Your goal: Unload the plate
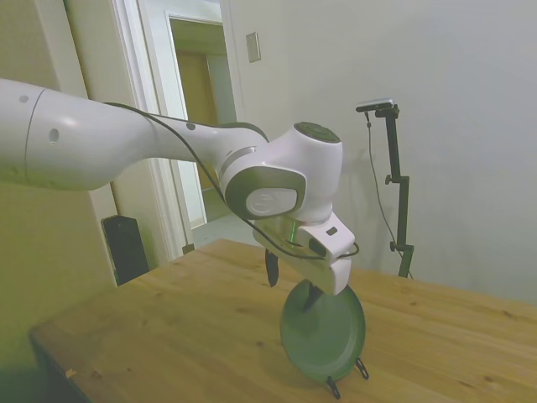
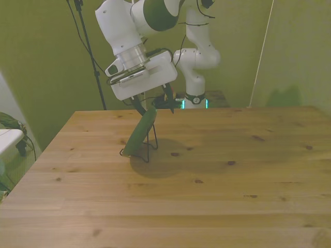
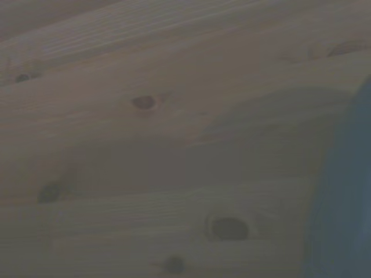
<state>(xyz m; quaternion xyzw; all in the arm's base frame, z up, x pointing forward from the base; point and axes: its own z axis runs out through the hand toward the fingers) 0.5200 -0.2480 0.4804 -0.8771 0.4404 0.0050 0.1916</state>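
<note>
Leaning in its wire stand (image 2: 150, 147), the plate (image 2: 140, 134) sits between open jaws (image 2: 152, 105) (rim untouched).

Dull green plate (image 1: 323, 332), plain, no pattern. Thin black wire stand (image 2: 149, 146) beneath it. Honey-brown wooden table (image 2: 217, 175), dark knots dotted across the grain. White arm (image 1: 126, 138) with grey joint bands.
</note>
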